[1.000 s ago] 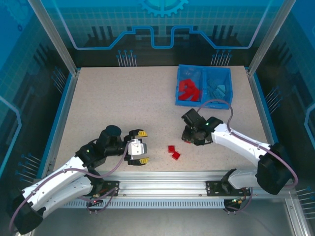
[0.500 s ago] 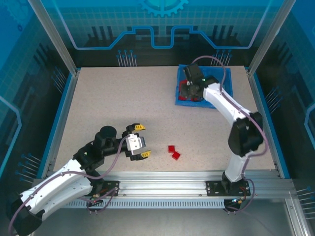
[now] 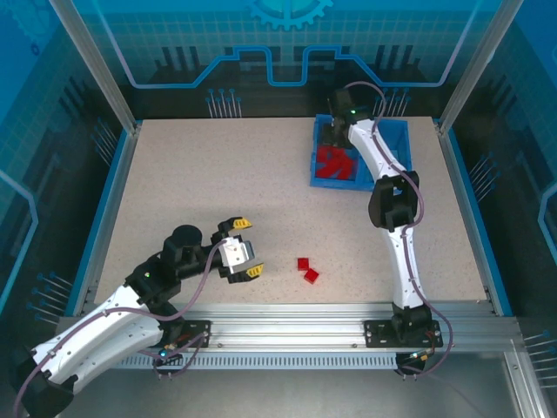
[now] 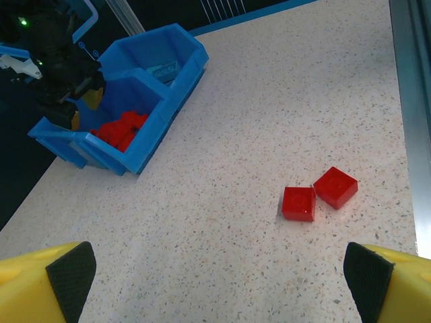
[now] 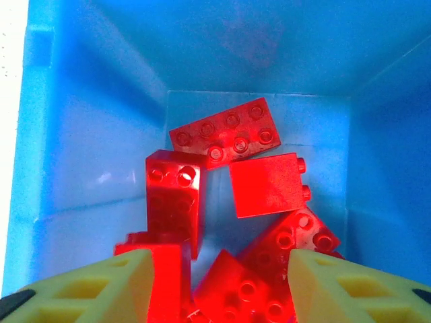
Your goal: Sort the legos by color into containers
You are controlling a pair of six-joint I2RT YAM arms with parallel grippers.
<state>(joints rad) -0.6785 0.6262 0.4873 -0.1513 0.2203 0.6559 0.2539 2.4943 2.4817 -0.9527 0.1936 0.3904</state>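
- Top external view: my right arm (image 3: 380, 165) stretches to the blue bin (image 3: 399, 129) at the upper right of the table (image 3: 200, 183). Its end is over the bin's left-hand compartment (image 3: 315, 165).
- On the right wrist camera, the right gripper (image 5: 219, 269) hangs above the pile of red bricks (image 5: 225, 138) in that compartment. Its yellow fingers (image 5: 87, 289) are spread, with no brick clamped between them.
- One red brick sits close against the finger at lower left; I cannot tell whether they touch.
- Lower left of centre from above, my left gripper (image 3: 247, 248) is over bare table, its jaws wide apart and holding nothing.
- Two loose red bricks (image 3: 306, 269) lie at lower centre, near the left gripper.
- On the left wrist camera they lie just beside each other, right of centre and well apart from the bin at upper left.
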